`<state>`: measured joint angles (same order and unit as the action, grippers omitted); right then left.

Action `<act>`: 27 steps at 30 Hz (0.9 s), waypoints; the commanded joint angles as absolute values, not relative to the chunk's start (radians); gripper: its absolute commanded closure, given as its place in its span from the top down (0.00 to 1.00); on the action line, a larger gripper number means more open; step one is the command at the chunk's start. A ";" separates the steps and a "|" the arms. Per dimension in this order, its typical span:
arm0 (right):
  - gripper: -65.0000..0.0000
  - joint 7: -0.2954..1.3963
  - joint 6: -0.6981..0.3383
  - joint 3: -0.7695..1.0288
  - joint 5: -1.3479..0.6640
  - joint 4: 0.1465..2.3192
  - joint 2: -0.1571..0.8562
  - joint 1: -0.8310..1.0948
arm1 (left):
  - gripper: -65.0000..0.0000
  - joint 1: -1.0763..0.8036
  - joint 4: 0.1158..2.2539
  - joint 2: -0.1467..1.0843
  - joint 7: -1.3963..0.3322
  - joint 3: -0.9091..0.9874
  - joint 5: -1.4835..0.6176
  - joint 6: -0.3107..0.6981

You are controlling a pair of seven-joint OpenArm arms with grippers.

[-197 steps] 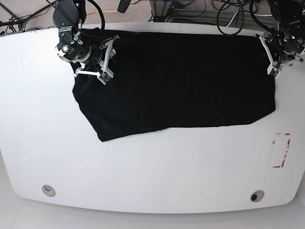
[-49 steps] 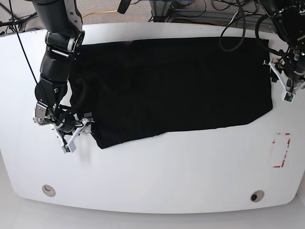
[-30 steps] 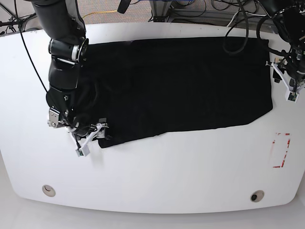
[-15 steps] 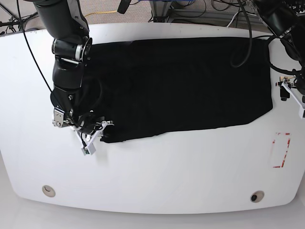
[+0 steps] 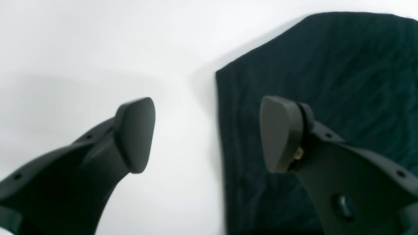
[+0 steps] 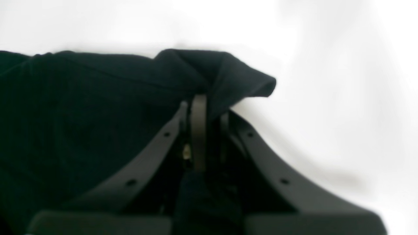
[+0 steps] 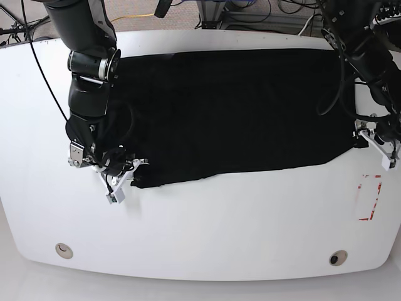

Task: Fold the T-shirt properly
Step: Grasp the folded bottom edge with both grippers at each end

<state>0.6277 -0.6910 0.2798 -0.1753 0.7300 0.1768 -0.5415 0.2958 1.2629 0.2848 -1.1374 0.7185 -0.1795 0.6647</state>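
Observation:
The black T-shirt (image 7: 232,113) lies spread flat across the far half of the white table (image 7: 219,219). On the base view's left, my right gripper (image 7: 128,175) is at the shirt's near left corner. The right wrist view shows this gripper (image 6: 204,111) shut on a raised fold of the T-shirt (image 6: 81,114). On the base view's right, my left gripper (image 7: 366,135) sits at the shirt's near right corner. The left wrist view shows that gripper (image 5: 207,133) open and straddling the edge of the T-shirt (image 5: 310,65). One fingertip (image 5: 281,133) is over cloth, the other over bare table.
A red-outlined rectangular mark (image 7: 368,197) sits on the table near the right edge. Two round holes (image 7: 63,250) (image 7: 338,258) lie close to the front edge. Cables and frame parts (image 7: 250,12) crowd the space behind the table.
My right gripper has shut on the shirt's near left corner. My left arm has come down along the shirt's right edge to its near right corner, jaws wide.

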 commanded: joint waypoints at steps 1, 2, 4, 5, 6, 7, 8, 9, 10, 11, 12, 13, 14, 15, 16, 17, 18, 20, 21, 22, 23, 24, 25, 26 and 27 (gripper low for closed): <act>0.01 0.608 -0.698 0.280 -0.183 0.745 0.185 -0.572 | 0.73 0.321 1.245 0.294 -1.084 0.719 -0.189 0.625; 0.01 0.608 -0.698 0.280 -0.186 0.745 0.185 -0.570 | 0.73 0.321 1.233 0.294 -1.069 0.719 -0.189 0.613; 0.01 0.610 -0.698 0.280 -0.186 0.745 0.185 -0.570 | 0.73 0.321 1.213 0.294 -1.061 0.717 -0.193 0.610; 0.01 0.610 -0.698 0.280 -0.186 0.745 0.185 -0.568 | 0.73 0.325 1.196 0.294 -1.059 0.716 -0.193 0.611; 0.01 0.610 -0.698 0.280 -0.185 0.745 0.185 -0.568 | 0.73 0.326 1.182 0.292 -1.059 0.716 -0.193 0.611; 0.01 0.610 -0.698 0.280 -0.185 0.745 0.185 -0.568 | 0.73 0.331 1.173 0.292 -1.058 0.714 -0.193 0.611; 0.01 0.610 -0.698 0.280 -0.185 0.745 0.185 -0.568 | 0.73 0.332 1.155 0.292 -1.056 0.714 -0.194 0.611; 0.01 0.610 -0.698 0.280 -0.186 0.745 0.185 -0.567 | 0.73 0.334 1.138 0.292 -1.055 0.714 -0.194 0.611; 0.01 0.610 -0.698 0.280 -0.188 0.745 0.185 -0.567 | 0.73 0.338 1.124 0.291 -1.047 0.714 -0.194 0.611; 0.01 0.610 -0.698 0.280 -0.189 0.745 0.186 -0.567 | 0.73 0.348 1.109 0.291 -1.035 0.714 -0.194 0.611; 0.01 0.610 -0.698 0.280 -0.189 0.745 0.186 -0.567 | 0.73 0.354 1.090 0.291 -1.020 0.714 -0.194 0.611; 0.01 0.610 -0.698 0.280 -0.189 0.745 0.188 -0.567 | 0.73 0.358 1.073 0.291 -1.007 0.714 -0.194 0.611; 0.01 0.610 -0.698 0.280 -0.191 0.745 0.191 -0.567 | 0.72 0.360 1.053 0.291 -0.995 0.713 -0.194 0.611; 0.01 0.610 -0.698 0.280 -0.191 0.745 0.189 -0.567 | 0.72 0.360 1.041 0.291 -0.986 0.713 -0.194 0.611; 0.01 0.610 -0.698 0.280 -0.191 0.745 0.189 -0.567 | 0.72 0.361 1.035 0.289 -0.983 0.711 -0.194 0.611; 0.01 0.610 -0.698 0.280 -0.191 0.745 0.191 -0.567 | 0.72 0.367 1.029 0.285 -0.981 0.711 -0.194 0.611; 0.01 0.610 -0.698 0.280 -0.191 0.745 0.191 -0.567 | 0.71 0.377 1.023 0.274 -0.980 0.711 -0.193 0.611; 0.00 0.610 -0.698 0.280 -0.191 0.745 0.194 -0.567 | 0.65 0.383 1.013 0.268 -0.980 0.711 -0.193 0.611; 0.00 0.610 -0.698 0.280 -0.191 0.746 0.200 -0.567 | 0.58 0.384 1.004 0.266 -0.980 0.711 -0.193 0.611; 0.00 0.610 -0.698 0.280 -0.191 0.746 0.205 -0.567 | 0.50 0.386 0.997 0.265 -0.980 0.711 -0.193 0.611; 0.00 0.610 -0.698 0.280 -0.191 0.746 0.206 -0.567 | 0.41 0.386 0.989 0.265 -0.980 0.707 -0.193 0.611; 0.00 0.610 -0.698 0.280 -0.193 0.748 0.209 -0.567 | 0.32 0.387 0.984 0.265 -0.978 0.696 -0.193 0.610; 0.00 0.610 -0.698 0.280 -0.193 0.753 0.209 -0.567 | 0.21 0.387 0.984 0.263 -0.978 0.680 -0.193 0.610; 0.00 0.610 -0.698 0.280 -0.193 0.760 0.214 -0.567 | 0.14 0.387 0.986 0.263 -0.978 0.668 -0.193 0.610; 0.00 0.613 -0.698 0.280 -0.193 0.776 0.217 -0.567 | 0.04 0.387 0.990 0.263 -0.978 0.645 -0.194 0.611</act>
<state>0.6277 -0.6918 0.2798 -0.1806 0.7361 0.2031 -0.5358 0.3668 0.9756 0.2531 -0.9733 0.6701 -0.1921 0.6098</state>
